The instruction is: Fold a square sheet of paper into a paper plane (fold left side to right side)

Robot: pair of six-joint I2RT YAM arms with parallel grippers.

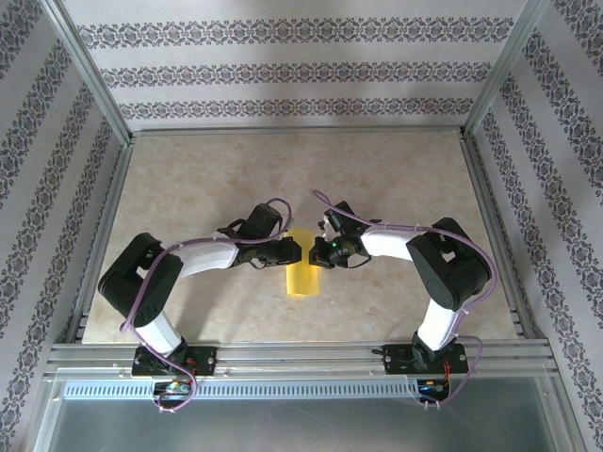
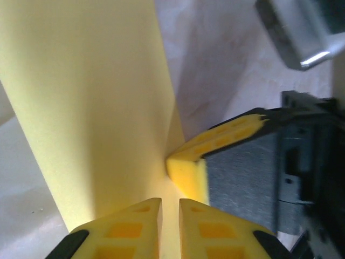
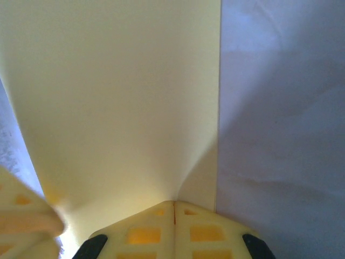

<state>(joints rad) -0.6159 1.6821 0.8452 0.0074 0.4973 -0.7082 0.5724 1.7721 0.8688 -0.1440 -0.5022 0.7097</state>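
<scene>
The square sheet of paper (image 1: 301, 273) is bright yellow and lies as a narrow upright strip at the table's middle, between the two arms. My left gripper (image 1: 294, 251) reaches its upper part from the left, my right gripper (image 1: 318, 252) from the right. In the left wrist view the paper (image 2: 97, 108) rises toward the left gripper (image 2: 170, 216), whose jaws stand a thin slit apart with yellow paper in the slit. A right fingertip (image 2: 188, 172) presses the sheet just ahead. In the right wrist view the paper (image 3: 118, 97) lies flat under the right gripper (image 3: 174, 208), whose jaws meet.
The beige table (image 1: 377, 179) is bounded by an aluminium frame (image 1: 301, 132) and patterned walls on three sides. Both forearms angle inward over the table's centre, nearly touching. A metal rail (image 1: 301, 353) carries the arm bases at the near edge.
</scene>
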